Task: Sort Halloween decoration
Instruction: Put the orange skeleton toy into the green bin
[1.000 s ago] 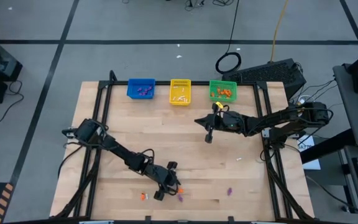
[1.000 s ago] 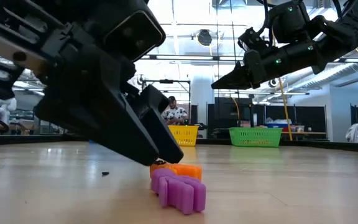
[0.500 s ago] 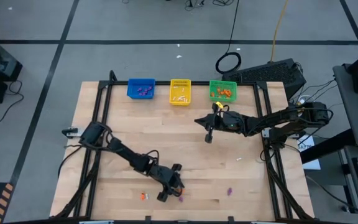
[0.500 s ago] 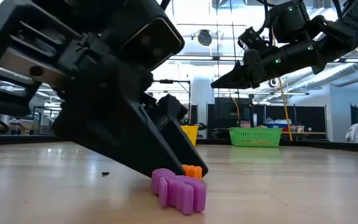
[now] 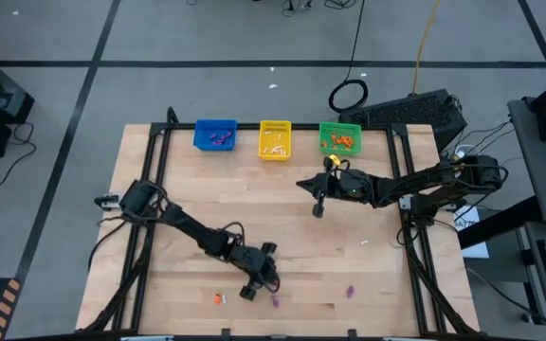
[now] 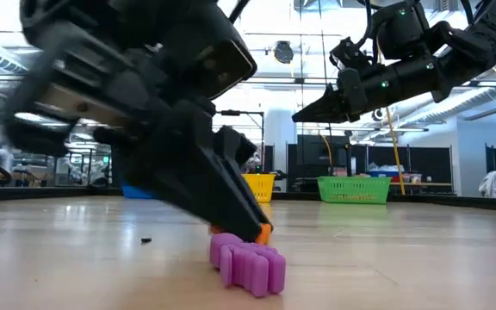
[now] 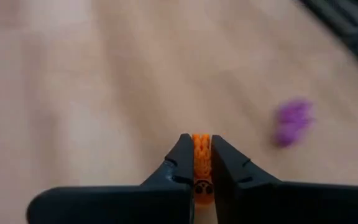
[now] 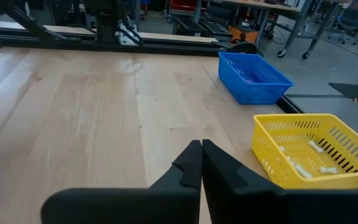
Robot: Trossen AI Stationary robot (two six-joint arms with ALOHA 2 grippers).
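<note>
Left gripper point(image 7: 194, 163): your jaws pinch orange trinket point(image 7: 200, 155) lengthwise | purple trinket point(image 7: 292, 121) beside | right gripper point(image 8: 201, 165): jaws shut, empty, well apart.

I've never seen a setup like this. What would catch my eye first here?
Probably the left gripper low at the table's near edge, shut on a tiny orange trinket, with a purple trinket lying on the wood right beside it. Next, the three bright baskets along the far edge: blue, yellow and green, each with small pieces inside. The right gripper hangs shut above mid-table.
</note>
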